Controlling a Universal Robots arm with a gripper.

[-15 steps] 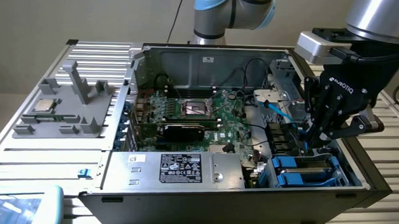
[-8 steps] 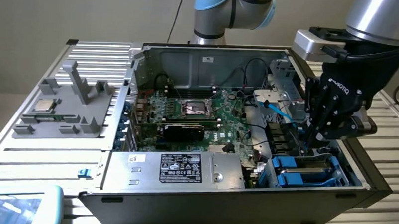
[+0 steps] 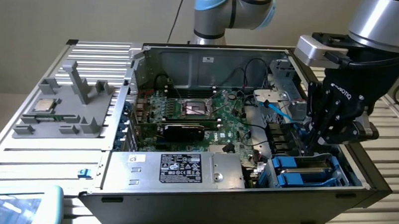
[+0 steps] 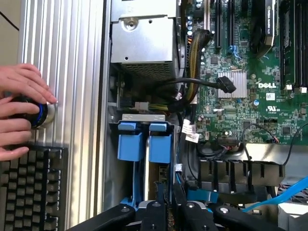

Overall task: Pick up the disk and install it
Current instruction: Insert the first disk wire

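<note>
End effector (image 3: 316, 146) (image 4: 171, 211) is down inside the computer case (image 3: 216, 212). Fingers are drawn nearly together, and I can't make out a firm pinch on anything. Disk (image 3: 308, 171) (image 4: 160, 144), blue-framed, sits slotted in at the case's front corner on the exterior view's right. That puts it beside the fingertips, nearer the exterior camera. Its long axis runs along the case's front wall, toward the silver box (image 3: 177, 168) with the black label. Disk is off to the left of the fingers in the wrist view.
</note>
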